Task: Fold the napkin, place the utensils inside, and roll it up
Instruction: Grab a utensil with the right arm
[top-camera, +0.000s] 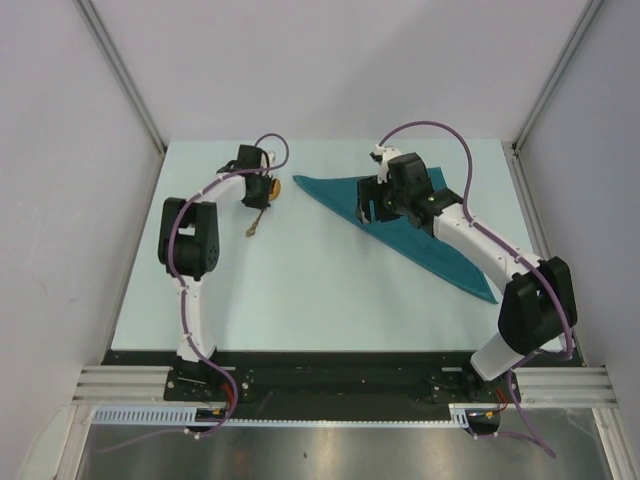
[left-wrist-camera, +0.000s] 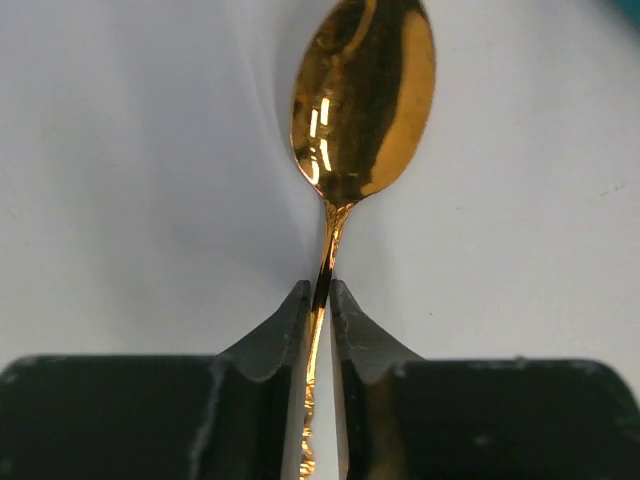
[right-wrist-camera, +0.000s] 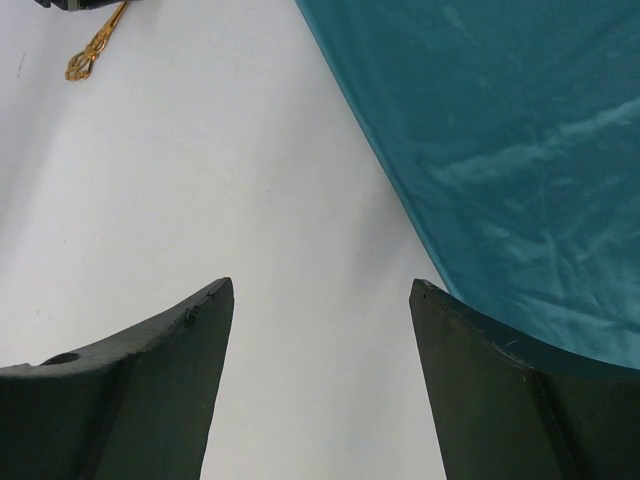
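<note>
Left claw (left-wrist-camera: 320, 290) is pinching the gold spoon (left-wrist-camera: 365, 95) by its handle; right claw (right-wrist-camera: 322, 285) is gaping at the napkin (right-wrist-camera: 510, 150) edge.

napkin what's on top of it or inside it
Nothing lies on the visible napkin; the spoon is off it, pinched in the left hand. The open right hand and its arm hide part from above. Inside any fold cannot be seen.
</note>
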